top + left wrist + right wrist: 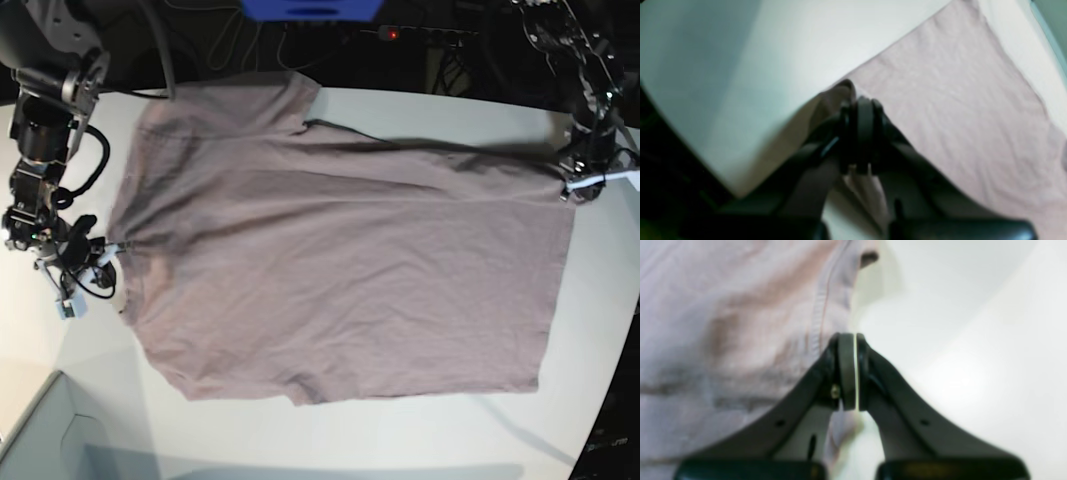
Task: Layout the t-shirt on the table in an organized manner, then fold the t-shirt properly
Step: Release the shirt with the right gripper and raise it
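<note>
1. T-shirt (340, 290) spread flat across white tabletop (420, 440), back up, lightly wrinkled
2. Left gripper (860, 100) fingers clamped on the t-shirt's corner by its edge
3. Right gripper (851, 340) fingers pressed together at the t-shirt's stitched edge, cloth pinched between them
4. Grippers sit at opposite ends of the t-shirt

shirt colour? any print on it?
Dusty mauve t-shirt, plain, no print visible. Base view shows it best.
</note>
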